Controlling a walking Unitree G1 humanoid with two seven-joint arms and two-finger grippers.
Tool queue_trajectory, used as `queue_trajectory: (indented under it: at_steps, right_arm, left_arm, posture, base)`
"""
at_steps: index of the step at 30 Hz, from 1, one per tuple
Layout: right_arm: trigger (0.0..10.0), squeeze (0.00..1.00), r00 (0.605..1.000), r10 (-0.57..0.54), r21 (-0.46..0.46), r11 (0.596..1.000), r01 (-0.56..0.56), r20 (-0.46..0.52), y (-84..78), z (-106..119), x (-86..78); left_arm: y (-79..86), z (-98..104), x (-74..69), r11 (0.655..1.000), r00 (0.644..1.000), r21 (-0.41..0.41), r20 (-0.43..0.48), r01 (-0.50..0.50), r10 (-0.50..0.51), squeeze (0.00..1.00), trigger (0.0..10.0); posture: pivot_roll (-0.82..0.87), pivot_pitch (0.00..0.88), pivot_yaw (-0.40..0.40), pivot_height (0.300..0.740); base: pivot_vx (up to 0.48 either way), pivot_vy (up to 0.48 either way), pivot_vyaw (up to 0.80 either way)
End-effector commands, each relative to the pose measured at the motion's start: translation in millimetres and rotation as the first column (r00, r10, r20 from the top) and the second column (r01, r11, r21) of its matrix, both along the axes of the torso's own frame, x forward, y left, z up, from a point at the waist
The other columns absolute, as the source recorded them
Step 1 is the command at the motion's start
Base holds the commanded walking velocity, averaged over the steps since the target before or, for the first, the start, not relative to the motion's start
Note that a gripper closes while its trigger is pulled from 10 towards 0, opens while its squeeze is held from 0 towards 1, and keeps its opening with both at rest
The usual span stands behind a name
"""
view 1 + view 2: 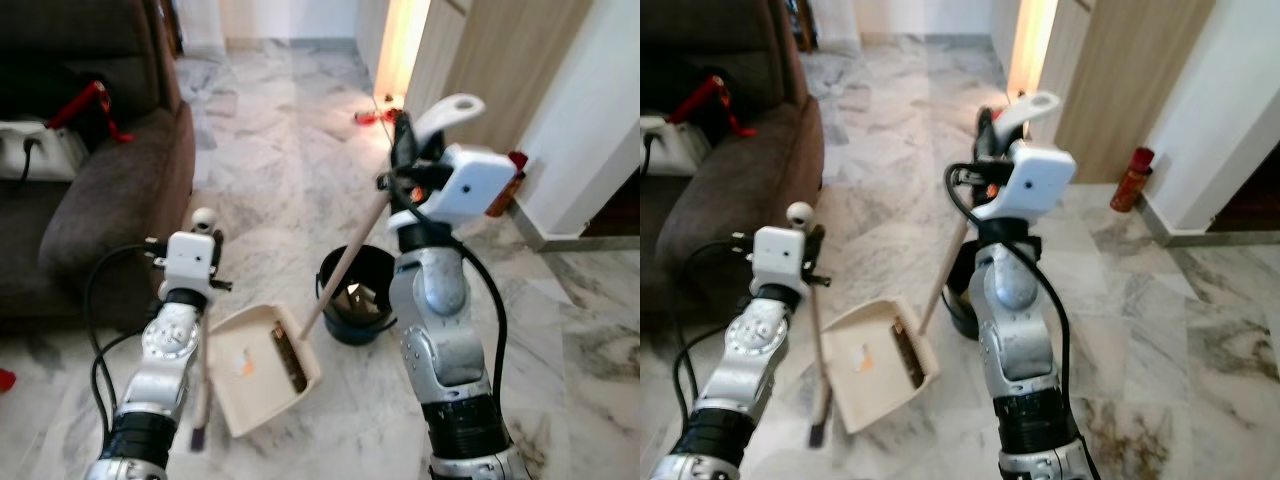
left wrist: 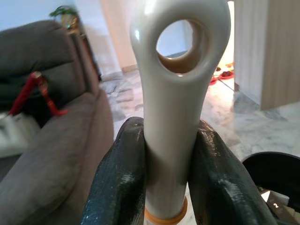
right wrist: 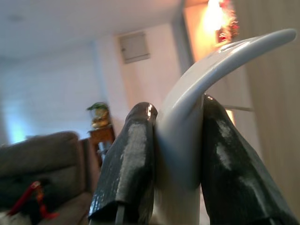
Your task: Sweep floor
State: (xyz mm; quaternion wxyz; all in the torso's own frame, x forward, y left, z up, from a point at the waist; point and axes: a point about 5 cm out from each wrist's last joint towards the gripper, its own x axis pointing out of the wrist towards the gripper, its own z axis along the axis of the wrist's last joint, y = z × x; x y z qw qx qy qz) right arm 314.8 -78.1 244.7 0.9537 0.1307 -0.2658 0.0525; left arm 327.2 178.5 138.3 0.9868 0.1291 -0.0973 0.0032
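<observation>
On marble floor, head views:
Dustpan [image 1: 262,368]: held off floor [image 1: 270,180] between both arms, debris inside, beside black bin [image 1: 357,293].
Left gripper [image 1: 203,238]: clamped on broom's upright handle [image 1: 818,350], next to sofa [image 1: 110,190].
Right gripper [image 1: 402,135]: raised, clenched near dustpan's [image 1: 345,262] white grip end; stick slanted down, joined to dustpan.
Red can [image 1: 1130,179]: stood by wall.
Left wrist view:
Fingers [image 2: 119,183]: clamped both sides of white handle with hanging hole [image 2: 179,40]; bin edge visible behind.
Right wrist view:
Fingers [image 3: 129,159]: pinched curved white dustpan grip [image 3: 197,98]; sofa in background.
</observation>
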Motion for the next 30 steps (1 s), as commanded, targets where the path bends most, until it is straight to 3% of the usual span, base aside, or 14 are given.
queue_trajectory:
  at_steps: [1, 19, 30]
  right_arm:
    - [10.0, 0.00, 0.998, -0.015, 0.048, 0.999, 0.012, 0.055, -1.7, 14.3, -2.4]
    - [10.0, 0.00, 0.996, 0.009, 0.018, 1.000, -0.011, 0.087, 3.7, 19.3, -4.5]
    - [10.0, 0.00, 0.996, 0.027, 0.022, 0.999, -0.029, 0.086, 5.3, 19.2, -4.6]
  left_arm:
    - [-14.0, 12.4, 3.4, 0.999, 0.998, -0.013, 0.053, 0.044, -0.043, 0.00, 10.0]
    - [-13.2, 14.0, 3.8, 0.999, 0.998, -0.014, 0.060, 0.037, -0.036, 0.00, 10.0]
    - [-11.8, 14.0, 3.9, 0.999, 0.998, -0.030, 0.059, 0.025, -0.023, 0.00, 10.0]
  posture:
    - [0.17, 0.050, -0.044, 0.740]
    - [0.17, 0.041, -0.045, 0.740]
    - [0.17, 0.044, -0.048, 0.740]
  base:
    - [0.277, 0.000, 0.00]
    - [0.297, 0.000, 0.00]
    - [0.000, 0.456, 0.00]
